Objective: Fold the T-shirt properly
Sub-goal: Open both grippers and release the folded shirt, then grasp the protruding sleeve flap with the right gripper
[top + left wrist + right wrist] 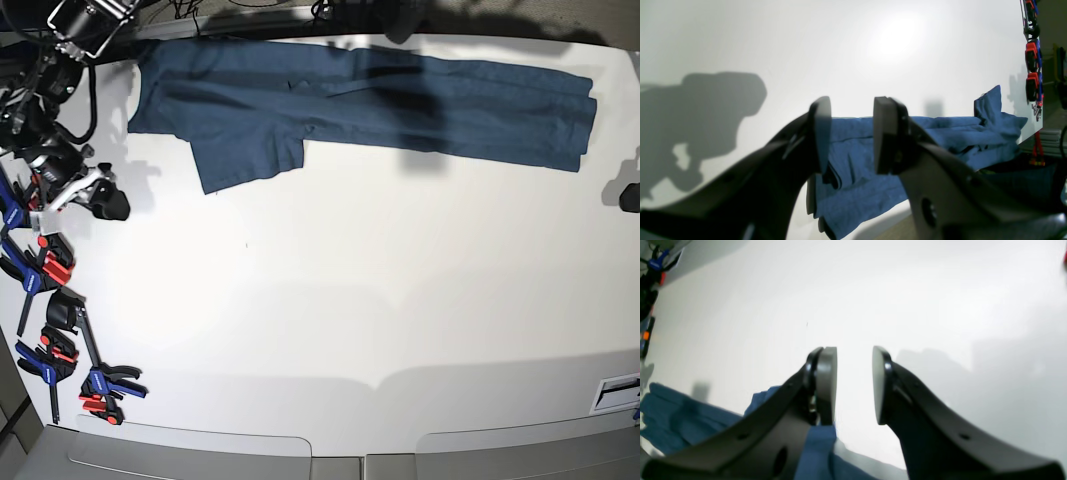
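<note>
White counter (330, 300) fills the base view, with spring clamps (60, 350) lined along its left edge. Across the far edge the T-shirt (380, 95) lies stretched in a long band, one sleeve flopped toward the near side. Right pincer (853, 385) and left pincer (851, 133) both stand parted, gripping nothing.

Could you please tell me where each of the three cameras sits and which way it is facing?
Left wrist: on the left arm, looking past its open left gripper along the T-shirt on the white table.
Right wrist: on the right arm, looking past the open right gripper over bare table, shirt at lower left.
Base: overhead, looking down; the right gripper shows clearly at top left.
All three views share the shirt and table.
</note>
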Controlling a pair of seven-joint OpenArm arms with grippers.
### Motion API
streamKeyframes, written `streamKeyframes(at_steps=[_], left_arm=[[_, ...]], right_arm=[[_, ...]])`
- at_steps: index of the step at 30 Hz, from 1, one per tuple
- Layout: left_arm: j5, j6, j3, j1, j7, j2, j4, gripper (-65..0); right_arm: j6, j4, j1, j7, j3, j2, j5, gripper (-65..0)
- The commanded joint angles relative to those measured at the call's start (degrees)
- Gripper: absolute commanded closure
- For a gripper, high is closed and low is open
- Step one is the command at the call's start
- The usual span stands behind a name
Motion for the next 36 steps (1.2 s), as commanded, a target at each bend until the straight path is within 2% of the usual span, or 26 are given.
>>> streamKeyframes(at_steps=[1,5,13,17,19,25,30,36], left_arm=[[-1.41,-0.49,-0.72,-0.74,-0.50,-2.05,0.74,-19.4],[-1.41,-0.49,-0.72,-0.74,-0.50,-2.05,0.74,-19.4],[-1.41,-0.49,-0.72,-0.76,-0.50,-2.05,0.74,-19.4],[-1.41,-0.49,-0.72,-0.76,-0.50,-2.05,0.74,-19.4],[-1.41,-0.49,-0.72,-0.74,-0.50,-2.05,0.74,-19.4],[-1.41,-0.49,-0.72,-0.74,-0.50,-2.05,0.74,-19.4],[-1.41,-0.49,-0.72,-0.74,-0.50,-2.05,0.74,-19.4],[-1.41,-0.49,-0.72,-0.76,-0.50,-2.05,0.74,-19.4]], right_arm=[[0.32,0.61,0.79,1.77,0.17,0.35,1.07,-16.6],[0.32,-0.02,0.79,4.68,-0.46,-2.34,-1.90,-16.6],[0.32,-5.31,0.81,12.20,-10.86,-2.45,-13.03,-16.6],[0.32,-8.50,0.81,16.52,-16.24,-2.47,-16.39,-16.6],[0.32,-9.44,0.81,17.00,-17.97,-2.45,-16.33,-16.6],[-2.89,-12.39,0.81,17.09,-19.30,-2.45,-16.33,-16.6],[-3.23,-16.52,0.81,17.05,-19.30,-2.47,-16.24,-16.6],[-3.19,-20.79,0.79,12.17,-19.30,-2.47,-11.43,-16.6]])
